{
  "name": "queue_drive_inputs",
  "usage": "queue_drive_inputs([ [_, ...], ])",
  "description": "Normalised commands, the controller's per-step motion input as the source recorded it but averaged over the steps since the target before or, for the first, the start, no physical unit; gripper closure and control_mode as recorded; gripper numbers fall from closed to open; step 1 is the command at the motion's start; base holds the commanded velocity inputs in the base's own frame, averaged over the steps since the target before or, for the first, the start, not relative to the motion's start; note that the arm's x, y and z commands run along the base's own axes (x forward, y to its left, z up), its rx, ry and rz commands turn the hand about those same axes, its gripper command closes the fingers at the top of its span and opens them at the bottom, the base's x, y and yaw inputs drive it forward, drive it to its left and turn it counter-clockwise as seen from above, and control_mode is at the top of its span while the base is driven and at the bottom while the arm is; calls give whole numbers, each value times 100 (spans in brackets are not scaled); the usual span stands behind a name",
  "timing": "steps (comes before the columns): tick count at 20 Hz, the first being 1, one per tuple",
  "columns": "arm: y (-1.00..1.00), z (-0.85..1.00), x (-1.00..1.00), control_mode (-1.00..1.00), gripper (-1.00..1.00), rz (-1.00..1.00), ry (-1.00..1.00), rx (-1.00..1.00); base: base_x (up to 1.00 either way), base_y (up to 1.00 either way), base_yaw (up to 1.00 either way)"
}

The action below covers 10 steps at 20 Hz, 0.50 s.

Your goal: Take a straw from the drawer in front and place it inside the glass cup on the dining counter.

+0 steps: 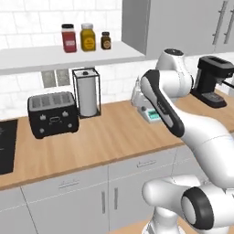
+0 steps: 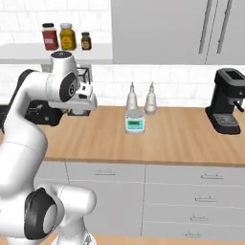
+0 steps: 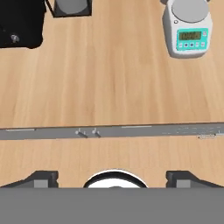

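The drawer [image 1: 64,184], shut under the wood wall counter [image 3: 109,83], lies below and in front of the gripper [image 3: 112,178], which hangs high with its fingertips [image 3: 41,178] spread wide, holding nothing. Ahead to one side sits a kitchen scale [image 3: 188,28], to the other a black toaster [image 1: 52,114] and a paper-towel holder [image 1: 87,93]; the shelf jars [image 1: 87,37] are lidded.

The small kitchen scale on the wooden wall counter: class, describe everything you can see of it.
The small white kitchen scale with a round grey weighing plate sits flat on the light wooden counter. Its front carries a teal panel with a dark digital display and a row of small buttons below. Nothing lies on its plate. In the right base view it stands just in front of two pale pointed-top bottles, apart from the black toaster and black coffee machine.
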Motion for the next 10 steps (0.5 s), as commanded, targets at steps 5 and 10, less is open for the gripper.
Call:
queue_drive_inputs([
  [5, 0, 0, 0, 100, -100, 0, 0, 0, 0, 74, -62],
  [10, 0, 0, 0, 100, -100, 0, 0, 0, 0, 71, -63],
])
